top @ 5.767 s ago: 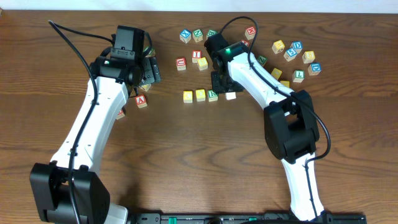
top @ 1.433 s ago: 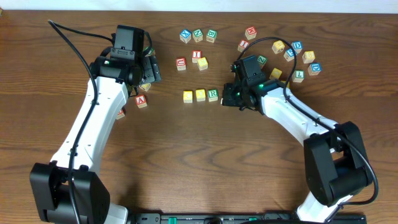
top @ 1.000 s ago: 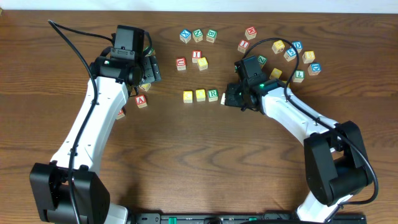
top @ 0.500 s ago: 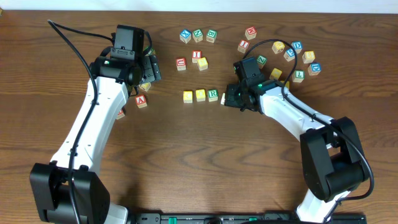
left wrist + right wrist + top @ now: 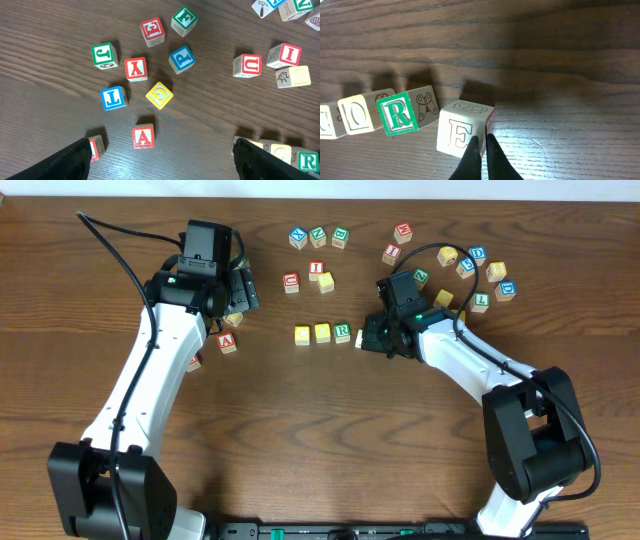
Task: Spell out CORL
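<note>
A row of cubes lies mid-table: a yellow-topped C cube (image 5: 302, 334), a yellow-topped O cube (image 5: 322, 332) and the green R cube (image 5: 342, 332). In the right wrist view they read C (image 5: 325, 127), O (image 5: 355, 117), R (image 5: 397, 114). Just right of R sits a white cube (image 5: 462, 131), turned slightly askew. Its top shows an uncoloured outlined E and its side face has a red edge. My right gripper (image 5: 484, 142) is shut, its tips resting against that cube's right edge. My left gripper (image 5: 161, 150) hangs open above the left cluster, holding nothing.
Loose cubes lie under the left gripper, among them a red A (image 5: 143, 136), a blue-faced cube (image 5: 112, 97) and a yellow G (image 5: 159, 95). More cubes sit at the back centre (image 5: 317, 236) and back right (image 5: 480, 302).
The right arm's elbow has swung well out to the right while its shut tips stay at the white cube. The left arm has not moved.
</note>
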`<state>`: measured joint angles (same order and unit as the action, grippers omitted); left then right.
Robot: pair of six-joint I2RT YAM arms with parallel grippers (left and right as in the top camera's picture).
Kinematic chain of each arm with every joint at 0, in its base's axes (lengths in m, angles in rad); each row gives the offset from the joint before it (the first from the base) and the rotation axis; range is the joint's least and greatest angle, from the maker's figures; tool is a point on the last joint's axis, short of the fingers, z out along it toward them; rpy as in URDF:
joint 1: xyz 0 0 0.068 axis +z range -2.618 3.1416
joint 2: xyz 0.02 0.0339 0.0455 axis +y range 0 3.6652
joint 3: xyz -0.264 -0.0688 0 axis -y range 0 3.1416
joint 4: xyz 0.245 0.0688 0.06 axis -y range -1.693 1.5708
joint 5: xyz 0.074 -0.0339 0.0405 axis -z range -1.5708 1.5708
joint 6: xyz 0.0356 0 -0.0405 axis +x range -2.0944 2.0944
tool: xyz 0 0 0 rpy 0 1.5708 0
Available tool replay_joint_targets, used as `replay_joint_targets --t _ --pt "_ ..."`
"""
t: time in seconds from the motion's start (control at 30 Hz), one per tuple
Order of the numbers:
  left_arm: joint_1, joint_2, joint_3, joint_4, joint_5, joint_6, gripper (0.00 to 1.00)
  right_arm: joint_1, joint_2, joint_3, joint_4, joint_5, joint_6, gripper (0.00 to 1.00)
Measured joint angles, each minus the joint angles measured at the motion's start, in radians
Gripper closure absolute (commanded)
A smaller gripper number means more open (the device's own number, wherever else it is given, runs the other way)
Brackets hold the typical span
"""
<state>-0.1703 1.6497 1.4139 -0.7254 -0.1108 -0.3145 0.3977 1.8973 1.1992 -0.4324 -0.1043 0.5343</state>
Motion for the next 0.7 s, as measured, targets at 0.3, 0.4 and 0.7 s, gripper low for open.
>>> replay_joint_targets --t 0.3,0.4,0.7 --pt "0.0 0.0 0.0 0.0 0.0 0.0 0.11 -0.008 0.0 0.0 -0.013 -0.003 0.02 0.99" --pt "0.0 0.0 0.0 0.0 0.0 0.0 0.11 -0.025 0.0 0.001 -0.037 -0.004 0.03 0.99" --pt "0.0 0.0 0.0 0.0 0.0 0.0 0.11 -0.074 0.012 0.0 -0.082 0.002 0.04 0.99"
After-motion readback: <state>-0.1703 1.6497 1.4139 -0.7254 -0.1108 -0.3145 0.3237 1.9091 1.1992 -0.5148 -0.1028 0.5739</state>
